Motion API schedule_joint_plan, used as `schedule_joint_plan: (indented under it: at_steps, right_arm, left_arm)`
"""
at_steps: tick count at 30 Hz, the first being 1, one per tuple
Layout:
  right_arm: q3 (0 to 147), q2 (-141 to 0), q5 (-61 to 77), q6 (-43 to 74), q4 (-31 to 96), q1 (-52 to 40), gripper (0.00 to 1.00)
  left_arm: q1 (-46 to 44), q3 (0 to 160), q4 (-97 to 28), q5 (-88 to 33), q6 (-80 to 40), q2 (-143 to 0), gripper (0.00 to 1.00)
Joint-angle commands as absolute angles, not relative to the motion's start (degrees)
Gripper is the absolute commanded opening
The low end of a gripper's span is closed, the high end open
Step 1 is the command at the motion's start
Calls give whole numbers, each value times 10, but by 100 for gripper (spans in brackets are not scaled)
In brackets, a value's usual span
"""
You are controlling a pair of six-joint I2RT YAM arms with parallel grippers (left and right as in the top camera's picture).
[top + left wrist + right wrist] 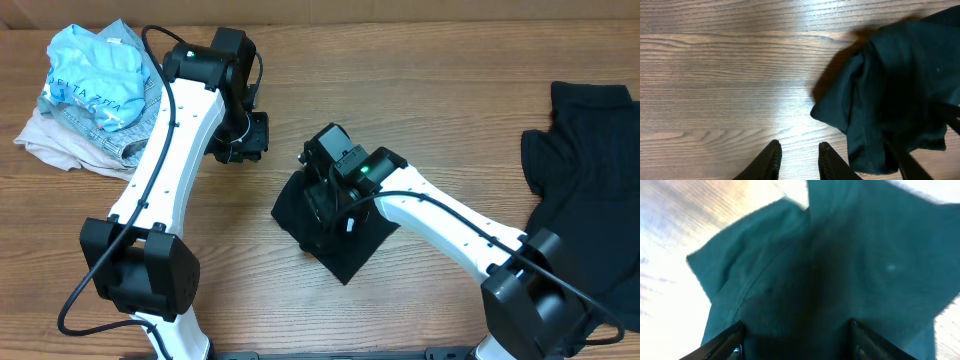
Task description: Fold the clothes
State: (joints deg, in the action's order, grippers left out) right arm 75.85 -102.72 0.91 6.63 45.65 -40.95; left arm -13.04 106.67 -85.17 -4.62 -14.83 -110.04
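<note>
A folded black T-shirt (345, 245) is located at the centre of the wooden table (420, 80), laid as a compact, roughly square bundle turned diagonally to the table edges. The right gripper (322, 200) is positioned directly above the upper left part of this bundle. In the right wrist view, its fingers (722, 345) are seen spread wide apart, with dark fabric filling the whole space between and beneath them; whether the fingertips touch the cloth cannot be determined, as the view is blurred. The left gripper (245, 140) is held over bare wood, just to the upper left of the bundle and apart from it. In the left wrist view, its fingers (772, 160) are seen apart with only table surface between them, and a layered corner of the folded black T-shirt is visible to one side, not touched by them. A pile of black T-shirts (590, 180) is spread unfolded at the right edge of the table, well apart from both grippers. A heap of light-coloured clothes (90, 100), in pale blue, beige and grey, is placed at the far left corner, beside the left arm.
</note>
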Motion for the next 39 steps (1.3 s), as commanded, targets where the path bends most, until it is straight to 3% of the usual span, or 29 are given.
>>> schedule_joint_plan:
  at_steps: [1, 4, 5, 9, 12, 13, 22, 32, 35, 39]
  right_arm:
    - [782, -1027, -15, 159, 450, -408, 67]
    - [779, -1031, -15, 215, 442, -408, 66]
    - [778, -1033, -15, 223, 440, -408, 62]
    - [778, -1036, -43, 230, 444, -408, 40]
    - [779, -1036, -45, 227, 455, -408, 11]
    - [779, -1036, -50, 228, 464, -408, 7]
    - [809, -1035, -194, 333, 635, -408, 4]
    - [811, -1035, -240, 392, 698, -383, 6]
    - [811, -1035, -201, 394, 690, -342, 6]
    - [811, -1035, -33, 327, 657, -240, 6]
  left_arm:
    - [-130, 1075, -848, -38, -141, -1094, 28]
    - [-126, 1075, -844, -39, -141, -1094, 28]
    - [-125, 1075, -842, -39, -141, -1094, 29]
    - [-122, 1075, -840, -38, -141, -1094, 31]
    - [-120, 1075, -840, -39, -137, -1094, 31]
    - [-120, 1075, -840, -38, -137, -1094, 31]
    - [-139, 1074, -837, -99, -113, -1094, 36]
    - [-180, 1038, -816, -101, -114, -1094, 38]
    - [-178, 1015, -796, -100, -119, -1094, 38]
    - [-167, 985, -765, -110, -122, -1094, 38]
